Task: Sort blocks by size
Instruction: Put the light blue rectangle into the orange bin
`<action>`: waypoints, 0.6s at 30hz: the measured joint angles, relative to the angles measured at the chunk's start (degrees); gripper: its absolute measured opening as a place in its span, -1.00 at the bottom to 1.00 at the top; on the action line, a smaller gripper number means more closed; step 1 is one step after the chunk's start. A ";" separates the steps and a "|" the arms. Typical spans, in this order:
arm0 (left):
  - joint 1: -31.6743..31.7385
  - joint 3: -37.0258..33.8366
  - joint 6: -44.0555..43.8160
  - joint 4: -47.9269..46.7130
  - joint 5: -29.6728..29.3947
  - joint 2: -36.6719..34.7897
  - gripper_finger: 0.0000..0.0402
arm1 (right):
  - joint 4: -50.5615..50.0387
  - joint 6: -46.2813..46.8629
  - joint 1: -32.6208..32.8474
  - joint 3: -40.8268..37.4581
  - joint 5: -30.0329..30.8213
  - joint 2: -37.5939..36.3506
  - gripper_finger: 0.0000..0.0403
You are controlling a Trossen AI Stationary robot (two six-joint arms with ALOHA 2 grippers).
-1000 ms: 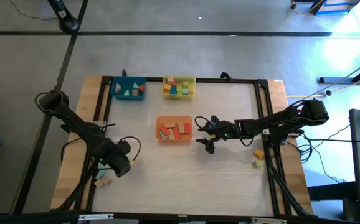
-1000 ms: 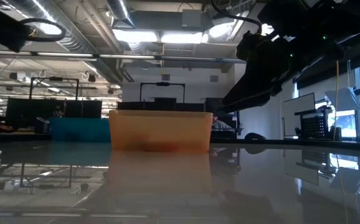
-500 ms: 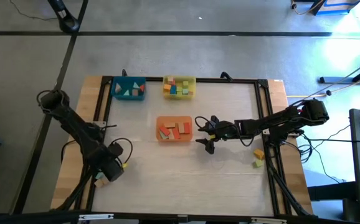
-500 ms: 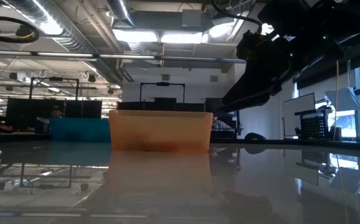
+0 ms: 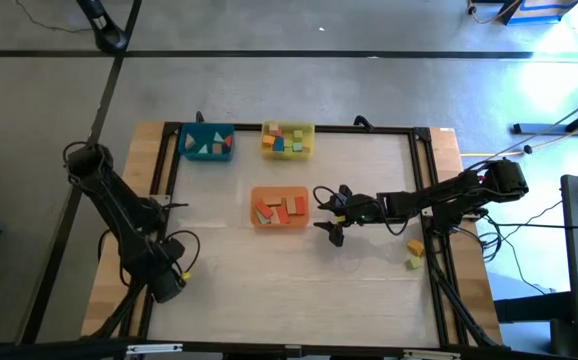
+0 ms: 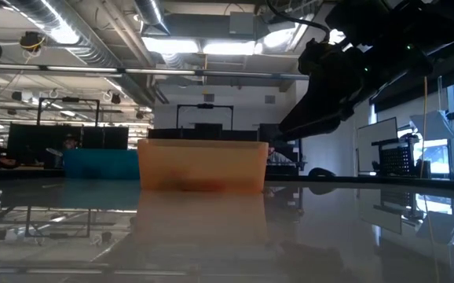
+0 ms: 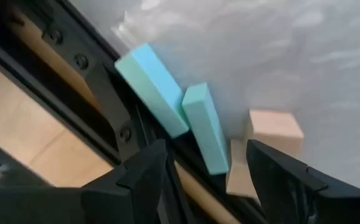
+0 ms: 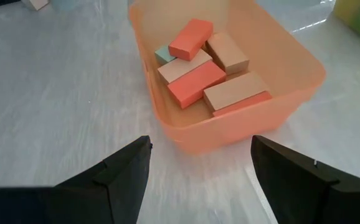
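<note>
Hovering half open over two pale blue wooden blocks (image 7: 167, 106) at the counter's (image 5: 369, 280) seven o'clock edge: left gripper (image 7: 208, 171). Waiting, fingers spread, at three o'clock of the orange plastic tray (image 8: 242, 124): right gripper (image 8: 198, 165).

Low view: orange tray (image 6: 202, 165) contents indistinct through its wall. High view: blocks in the blue tray (image 5: 207, 143) and yellow tray (image 5: 288, 140) too small to size. Left wrist view: wood blocks (image 7: 264, 140) partly hidden.
</note>
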 joint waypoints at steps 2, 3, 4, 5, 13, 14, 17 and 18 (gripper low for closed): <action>-0.29 -0.12 -0.24 0.03 -1.20 0.02 0.04 | -0.02 0.02 0.00 0.00 0.00 0.00 0.37; -0.34 -0.25 -0.20 0.03 -1.15 0.02 0.04 | -0.02 0.04 0.00 0.00 0.00 0.00 0.37; -0.41 -0.56 -0.17 0.05 -0.77 0.02 0.04 | -0.04 0.04 0.00 0.00 0.00 0.00 0.37; -0.53 -0.88 -0.21 0.01 -0.07 0.02 0.04 | -0.04 0.04 0.00 0.00 0.00 0.00 0.37; -0.67 -5.35 -0.73 8.57 1.91 -0.01 0.04 | -0.13 0.05 0.00 0.00 0.02 0.00 0.37; -0.67 -5.85 -1.16 9.18 2.08 -0.14 0.04 | -0.12 0.04 0.00 0.00 0.02 0.00 0.37; -0.67 -6.60 -1.97 10.38 2.14 -0.16 0.04 | -0.17 0.04 0.00 0.00 0.02 0.00 0.37; -0.62 -6.68 -2.07 10.74 2.14 -0.15 0.04 | -0.16 0.04 0.00 0.00 0.02 0.00 0.37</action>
